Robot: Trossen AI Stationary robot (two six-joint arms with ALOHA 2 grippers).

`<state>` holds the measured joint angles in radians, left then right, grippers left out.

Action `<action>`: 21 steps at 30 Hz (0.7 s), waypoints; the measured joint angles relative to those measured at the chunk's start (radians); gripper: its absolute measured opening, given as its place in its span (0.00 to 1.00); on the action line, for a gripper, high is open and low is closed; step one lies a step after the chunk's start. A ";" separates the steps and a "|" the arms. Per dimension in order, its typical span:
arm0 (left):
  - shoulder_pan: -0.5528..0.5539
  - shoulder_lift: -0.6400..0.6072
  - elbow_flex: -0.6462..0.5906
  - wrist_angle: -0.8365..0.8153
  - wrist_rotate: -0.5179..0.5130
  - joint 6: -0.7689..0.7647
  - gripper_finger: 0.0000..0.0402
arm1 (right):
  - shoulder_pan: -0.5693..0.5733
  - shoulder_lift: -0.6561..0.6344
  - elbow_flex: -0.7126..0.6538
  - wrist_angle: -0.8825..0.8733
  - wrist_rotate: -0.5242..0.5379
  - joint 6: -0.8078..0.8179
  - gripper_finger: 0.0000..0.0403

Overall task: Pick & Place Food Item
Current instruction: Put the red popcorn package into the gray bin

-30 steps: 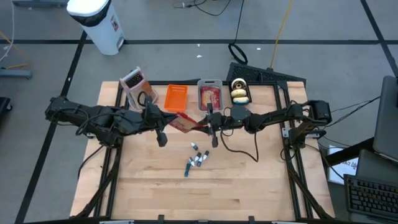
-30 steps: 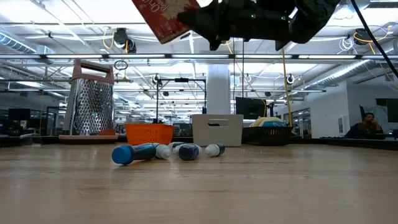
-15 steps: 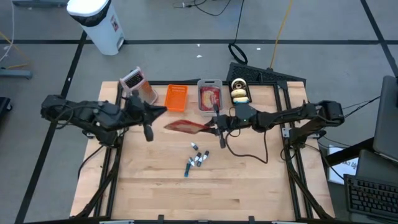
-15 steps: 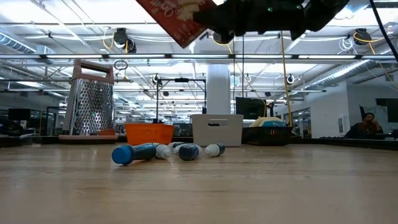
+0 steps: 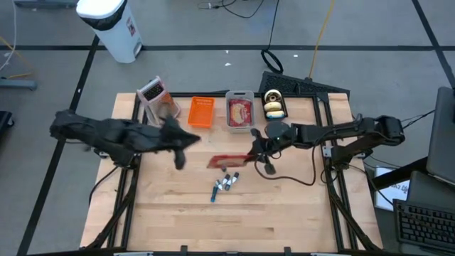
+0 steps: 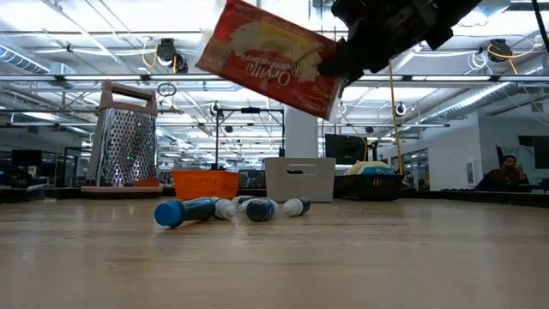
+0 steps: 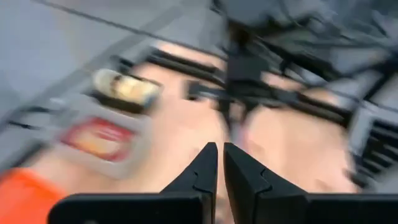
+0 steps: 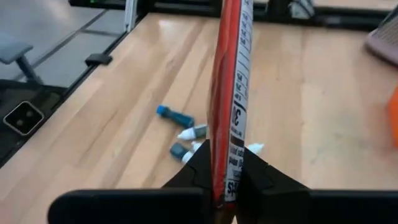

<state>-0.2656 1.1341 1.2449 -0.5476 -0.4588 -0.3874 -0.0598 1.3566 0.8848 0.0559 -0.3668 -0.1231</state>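
A red popcorn packet (image 5: 227, 161) hangs in the air over the middle of the table, above several blue-capped tubes (image 5: 223, 183) that lie on the wood. My right gripper (image 5: 254, 153) is shut on the packet's right end. In the low view the packet (image 6: 270, 60) shows its printed face, tilted, with the right gripper (image 6: 347, 53) beside it. My left gripper (image 5: 193, 138) hovers left of the packet, shut and holding nothing; its two fingers (image 7: 208, 171) meet in the left wrist view. My right gripper pinches the packet between its two fingers, one on each flat face, at the end nearest the arm (image 8: 231, 163). The fingers come from the table's right, slanting slightly down. The packet sticks out beyond them toward the left, lifted clear of the table and tilted.
Along the far edge stand a metal grater (image 5: 158, 99), an orange basket (image 5: 201, 112), a grey tray with food (image 5: 240, 112) and a yellow-and-white item (image 5: 274, 104). The near half of the table (image 5: 234, 220) is bare wood.
My right gripper has carried the packet toward the table's near edge, a little to the right and lower. The packet has turned, and its printed face now shows in the low view. My left gripper pulled back toward the left edge, then came partway back.
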 joint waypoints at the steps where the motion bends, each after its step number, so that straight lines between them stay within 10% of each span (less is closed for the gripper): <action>1: 0.010 0.036 0.000 0.025 0.054 0.004 0.07 | 0.005 0.005 0.000 0.000 0.000 0.004 0.03; 10: 0.062 0.325 0.039 0.122 0.415 0.156 0.35 | 0.011 0.006 0.000 0.000 0.003 0.007 0.03; 21: 0.157 0.370 0.079 0.019 0.439 0.190 0.65 | 0.022 0.006 0.000 -0.006 0.013 0.037 0.03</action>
<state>-0.1084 1.5040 1.3239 -0.5286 -0.0193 -0.1977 -0.0380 1.3624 0.8852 0.0498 -0.3542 -0.0860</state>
